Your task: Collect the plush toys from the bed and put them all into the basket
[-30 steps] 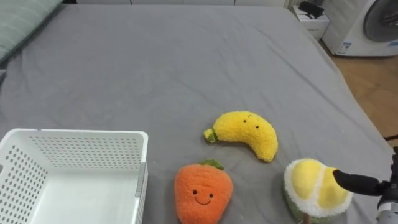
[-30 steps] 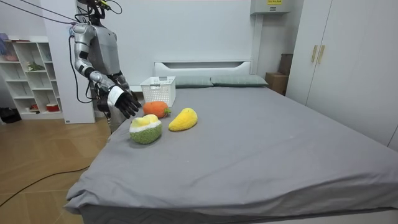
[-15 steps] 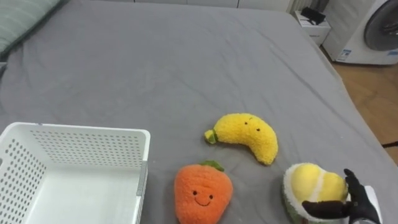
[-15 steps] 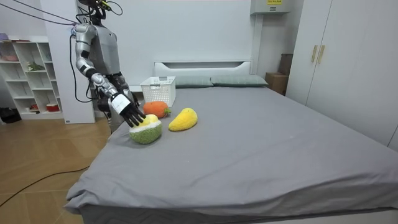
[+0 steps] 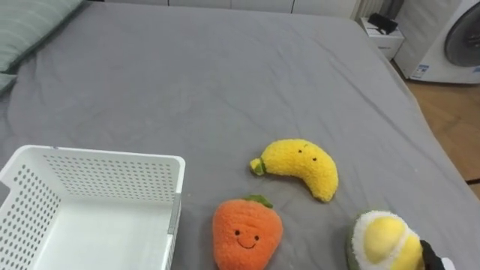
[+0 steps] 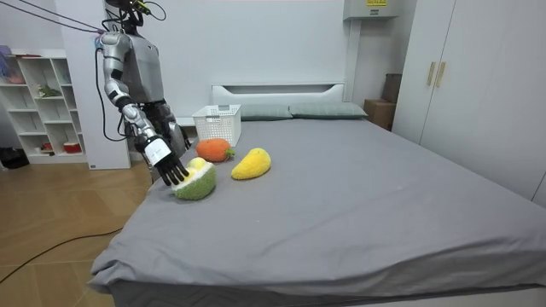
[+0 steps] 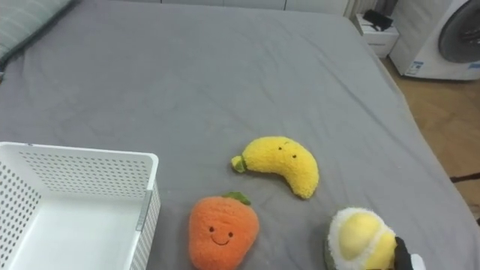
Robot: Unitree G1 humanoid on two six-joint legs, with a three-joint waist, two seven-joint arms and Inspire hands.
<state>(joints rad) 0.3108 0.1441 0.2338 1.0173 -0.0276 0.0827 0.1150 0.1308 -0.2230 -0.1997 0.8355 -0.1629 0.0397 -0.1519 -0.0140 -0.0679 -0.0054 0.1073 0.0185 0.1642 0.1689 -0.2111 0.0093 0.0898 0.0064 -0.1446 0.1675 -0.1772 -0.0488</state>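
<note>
Pillow: a pale green striped pillow [image 5: 34,19] lies at the far left corner of the bed.
White basket [image 5: 105,174]: open-topped, on the bed at the near left, with nothing visible inside it. Unmoved.
Carrot toy [image 5: 247,234]: orange plush with a smiling face and a green top, lying just right of the basket and apart from it. Unmoved.
Banana toy [image 5: 300,166]: yellow plush, lying a little farther up the bed and to the right of the carrot toy, not touching it. Unmoved.
Round green-and-yellow toy [image 5: 382,240]: on the bed at the near right, close to the edge. In the room view it now sits slightly nearer that edge than a second ago.
Right hand [image 5: 429,256]: a second ago it reached over the round toy from the right. It has since dropped and now lies low against the toy's near side, touching it. Whether it grasps the toy cannot be told.
Robot: stands at the bed's side, at the room view's left, right arm stretched down to the toy.
Bed [image 5: 187,75]: a wide grey sheet with soft creases and a white headboard [image 6: 277,89].
Room: wooden floor [image 5: 450,105], a washing machine [image 5: 454,37] beyond the bed's right side, a white shelf unit [image 6: 38,94] behind the robot, and pale wardrobe doors [image 6: 478,85] at the room view's right.
</note>
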